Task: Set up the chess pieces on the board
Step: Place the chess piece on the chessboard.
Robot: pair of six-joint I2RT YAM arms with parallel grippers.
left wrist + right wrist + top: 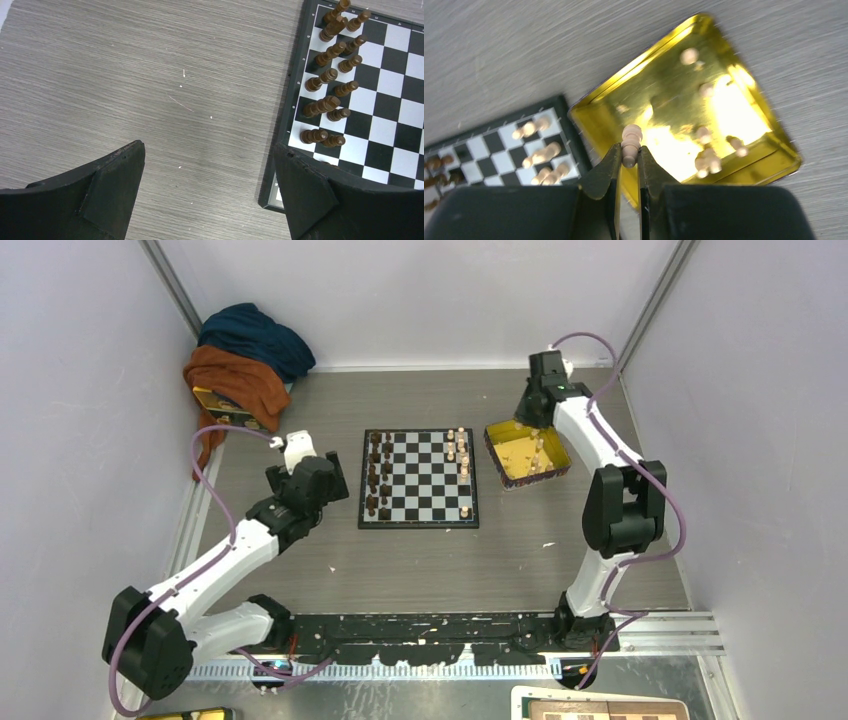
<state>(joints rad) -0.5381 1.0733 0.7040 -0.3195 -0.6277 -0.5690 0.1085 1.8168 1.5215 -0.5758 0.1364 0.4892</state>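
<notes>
Right gripper (628,154): we see it pinching one light-tan piece (631,137) above the yellow tray (644,56).
Tray: more chess pieces (707,161) lie inside.
Board (420,480): just beside the tray, carrying dark pieces (327,77).
Left gripper (210,165): we see it spread wide over the table (100,75).

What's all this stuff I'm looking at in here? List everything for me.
board: one, black and white, table centre.
dark pieces: many, brown, board's left columns.
light pieces: several, tan, board's right side; more in tray.
tray: one, shiny yellow, right of board.
cloths: two, blue and orange, far left corner.
left end effector: black, open, above table beside board.
right end effector: black, shut on one tan piece over tray.
</notes>
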